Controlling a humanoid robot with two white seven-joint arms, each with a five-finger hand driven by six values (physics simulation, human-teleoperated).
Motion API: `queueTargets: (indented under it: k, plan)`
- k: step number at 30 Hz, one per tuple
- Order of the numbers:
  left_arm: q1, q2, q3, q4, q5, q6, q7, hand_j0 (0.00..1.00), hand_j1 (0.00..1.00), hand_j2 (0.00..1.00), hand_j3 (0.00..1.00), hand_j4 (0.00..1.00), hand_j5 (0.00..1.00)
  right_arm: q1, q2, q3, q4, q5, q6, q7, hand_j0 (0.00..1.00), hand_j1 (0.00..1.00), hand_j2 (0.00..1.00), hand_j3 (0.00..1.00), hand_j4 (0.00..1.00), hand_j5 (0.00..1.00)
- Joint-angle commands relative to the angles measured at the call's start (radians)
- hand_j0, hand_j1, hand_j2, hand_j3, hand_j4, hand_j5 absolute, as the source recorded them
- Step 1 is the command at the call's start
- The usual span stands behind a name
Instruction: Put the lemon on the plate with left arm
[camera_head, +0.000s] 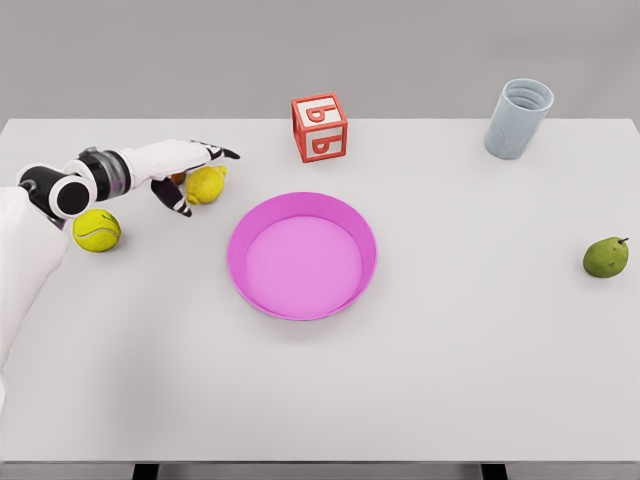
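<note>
The left hand (185, 170) reaches in from the left edge over the white surface (450, 380), its white arm crossing the far-left part of the view. The hand sits right at the lemon (207, 185), with the thumb pointing down just left of the fruit and the other fingers stretched out above it toward the right; the fingers look spread around the lemon rather than clamped on it, and whether any of them touch it cannot be told from this angle. The lemon itself rests on the surface, left of the plate (302, 255) and apart from its rim. The plate is a round pink dish with a raised rim, near the middle of the surface, and nothing lies in it. A yellow-green tennis ball (96, 230) sits just below the forearm, near the left edge. Behind the plate stands a red and white letter block (320, 127), tilted slightly so one corner faces the camera. Toward the far right corner a pale blue cup (518, 118) stands leaning a little, its mouth open upward; its inside cannot be seen well enough to judge its contents. A green pear (606, 257) lies alone near the right edge, well apart from everything else.
</note>
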Motion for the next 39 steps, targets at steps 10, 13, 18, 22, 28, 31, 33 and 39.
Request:
queueTargets:
  k: [10, 13, 18, 22, 28, 31, 33, 39]
  plan:
    - [0.003, -0.002, 0.001, 0.023, 0.006, 0.002, 0.0, 0.96, 0.96, 0.96, 0.96, 0.96, 0.96, 0.0, 0.0, 0.0, 0.001, 0.0, 0.0, 0.0, 1.0, 1.0, 1.0, 1.0, 1.0, 1.0]
    - [0.005, -0.002, 0.002, 0.023, 0.006, 0.002, 0.0, 0.91, 0.91, 0.91, 0.91, 0.91, 0.91, 0.0, 0.0, 0.0, 0.001, 0.0, 0.0, 0.0, 1.0, 1.0, 1.0, 1.0, 1.0, 1.0]
    - [0.006, -0.002, 0.002, 0.023, 0.006, 0.0, 0.0, 0.87, 0.87, 0.87, 0.87, 0.87, 0.87, 0.0, 0.0, 0.0, 0.001, 0.0, 0.0, 0.0, 1.0, 1.0, 1.0, 1.0, 1.0, 1.0]
    - [0.011, -0.002, 0.002, 0.022, 0.008, 0.0, 0.0, 0.82, 0.82, 0.82, 0.82, 0.82, 0.82, 0.0, 0.0, 0.0, 0.001, 0.0, 0.0, 0.0, 1.0, 1.0, 1.0, 1.0, 1.0, 1.0]
    - [0.012, -0.002, 0.002, 0.02, 0.008, -0.001, 0.0, 0.73, 0.73, 0.73, 0.73, 0.73, 0.73, 0.0, 0.0, 0.0, 0.001, 0.0, 0.0, 0.0, 1.0, 1.0, 1.0, 1.0, 1.0, 1.0]
    - [0.017, -0.002, 0.002, 0.014, 0.008, -0.001, 0.0, 0.7, 0.7, 0.7, 0.7, 0.7, 0.7, 0.0, 0.0, 0.0, 0.001, 0.0, 0.0, 0.0, 1.0, 1.0, 1.0, 1.0, 1.0, 1.0]
    - [0.017, -0.002, 0.004, 0.014, 0.008, -0.001, 0.0, 0.68, 0.68, 0.68, 0.68, 0.68, 0.68, 0.0, 0.0, 0.0, 0.001, 0.0, 0.0, 0.0, 1.0, 1.0, 1.0, 1.0, 1.0, 1.0]
    - [0.017, -0.002, 0.005, 0.005, 0.013, -0.001, 0.0, 0.65, 0.65, 0.65, 0.65, 0.65, 0.65, 0.0, 0.0, 0.0, -0.001, 0.0, 0.0, 0.0, 1.0, 1.0, 1.0, 1.0, 1.0, 1.0]
